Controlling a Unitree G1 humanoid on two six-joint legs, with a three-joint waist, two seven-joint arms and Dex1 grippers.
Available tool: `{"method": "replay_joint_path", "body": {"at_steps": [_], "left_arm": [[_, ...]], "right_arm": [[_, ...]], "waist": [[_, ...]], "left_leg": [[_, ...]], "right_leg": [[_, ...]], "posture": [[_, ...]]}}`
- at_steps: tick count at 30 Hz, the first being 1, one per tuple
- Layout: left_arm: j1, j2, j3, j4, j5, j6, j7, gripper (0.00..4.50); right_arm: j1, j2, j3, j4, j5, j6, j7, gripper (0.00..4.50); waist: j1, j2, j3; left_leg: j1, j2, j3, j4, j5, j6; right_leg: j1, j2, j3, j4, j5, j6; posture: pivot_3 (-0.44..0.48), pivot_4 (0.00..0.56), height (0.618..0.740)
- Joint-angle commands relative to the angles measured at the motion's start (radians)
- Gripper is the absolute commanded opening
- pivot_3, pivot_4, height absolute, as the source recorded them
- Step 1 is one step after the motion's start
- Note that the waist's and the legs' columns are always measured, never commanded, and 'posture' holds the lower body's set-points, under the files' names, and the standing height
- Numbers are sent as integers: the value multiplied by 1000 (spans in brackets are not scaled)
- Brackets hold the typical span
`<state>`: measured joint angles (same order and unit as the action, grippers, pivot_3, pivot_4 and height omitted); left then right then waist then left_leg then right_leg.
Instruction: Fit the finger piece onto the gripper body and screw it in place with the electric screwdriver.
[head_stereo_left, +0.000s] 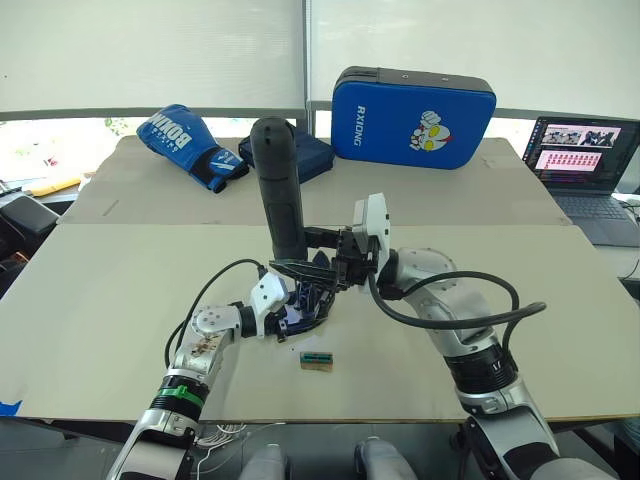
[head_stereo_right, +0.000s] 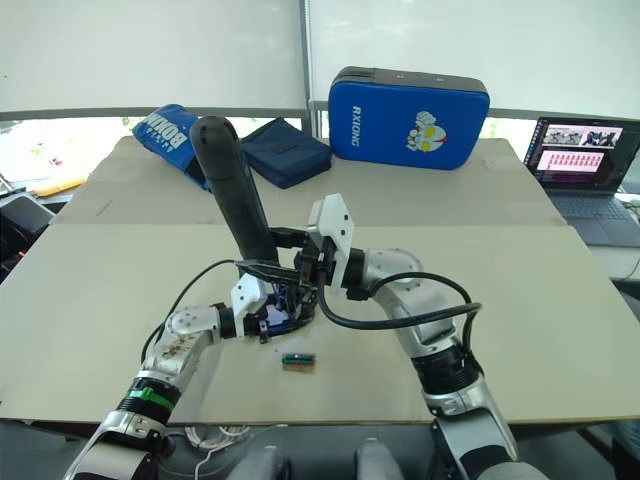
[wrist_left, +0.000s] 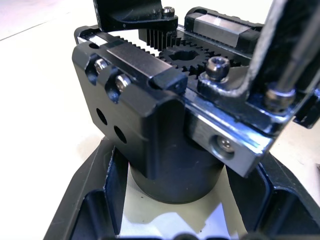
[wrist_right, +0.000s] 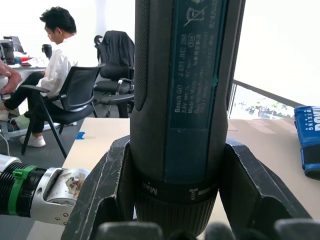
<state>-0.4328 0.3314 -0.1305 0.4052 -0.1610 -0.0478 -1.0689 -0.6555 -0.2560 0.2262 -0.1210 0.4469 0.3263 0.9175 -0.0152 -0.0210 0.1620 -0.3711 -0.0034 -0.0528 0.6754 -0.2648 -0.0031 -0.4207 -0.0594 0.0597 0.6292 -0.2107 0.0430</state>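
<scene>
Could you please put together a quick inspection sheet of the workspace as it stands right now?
Surface: pale table, mostly bare.
Job's things: electric screwdriver upright over gripper body; finger piece not made out.
Clutter: small green-and-tan block; boxing glove, dark pouch, blue pad at far edge.
Grippers: right gripper clamps the screwdriver; left gripper at the gripper body, grip unclear.
Cables: black cable looping along right arm.
Surroundings: laptop; seated person.
</scene>
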Motion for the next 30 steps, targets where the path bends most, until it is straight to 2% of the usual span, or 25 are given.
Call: {"method": "replay_joint_path", "body": {"at_steps": [1,8,15,17,19,20,23,25,28,30], "left_arm": [[13,-8,-17,9,-3,2,-6,2310],[12,-11,-17,29,3,-13,1,2310],[11,-22,-10,44,-3,-15,15,2310],[10,-27,-2,45,-12,-11,18,3367],[10,-27,3,43,-13,-11,20,4191],[12,-20,12,42,-13,-20,24,4464],[27,6,37,25,-24,-30,18,4464],[66,57,80,-37,-77,-1,-17,4464],[130,141,128,-116,-140,35,-65,4464],[186,219,196,-176,-232,87,-138,4464]], "right_arm": [[-20,-11,-22,-18,21,35,7,1937],[-81,-12,-92,-109,121,56,29,1937],[-62,-37,-91,-163,165,77,70,1937],[-57,-35,-103,-191,202,84,79,1937],[-61,-36,-121,-212,240,99,80,1937],[-65,-44,-137,-230,270,112,82,1937],[-71,-73,-178,-284,359,171,68,1937],[-73,-132,-236,-339,461,248,40,1937],[-71,-244,-330,-378,606,356,-11,1937],[-41,-392,-430,-351,690,459,-29,1937]], "waist": [[1,0,0],[1,0,1],[3,0,1],[3,0,1],[2,0,1],[3,0,1],[1,0,1],[-4,-1,1],[-19,-1,2],[-23,-1,4]], "left_leg": [[0,0,0,0,0,0],[-3,0,0,0,0,0],[-3,0,0,0,0,0],[-3,0,0,0,0,0],[-3,0,0,0,0,0],[-3,0,0,0,0,0],[-3,0,-1,0,0,0],[-3,0,-1,0,0,0],[-4,2,-1,-3,0,0],[-3,2,-2,-5,0,0]], "right_leg": [[0,0,0,0,0,0],[-3,0,0,0,0,0],[-2,0,0,-1,0,0],[-2,0,0,-1,0,0],[-2,0,0,0,0,0],[-2,0,0,0,0,0],[-2,0,0,-1,0,0],[-3,0,0,0,0,0],[-5,0,0,-1,0,-1],[-5,0,0,-1,-1,-2]], "posture": [[0,150,740],[0,150,740],[0,150,740],[0,150,740],[0,150,740],[0,150,740],[0,150,740],[0,150,740],[0,150,740],[0,150,740]]}}
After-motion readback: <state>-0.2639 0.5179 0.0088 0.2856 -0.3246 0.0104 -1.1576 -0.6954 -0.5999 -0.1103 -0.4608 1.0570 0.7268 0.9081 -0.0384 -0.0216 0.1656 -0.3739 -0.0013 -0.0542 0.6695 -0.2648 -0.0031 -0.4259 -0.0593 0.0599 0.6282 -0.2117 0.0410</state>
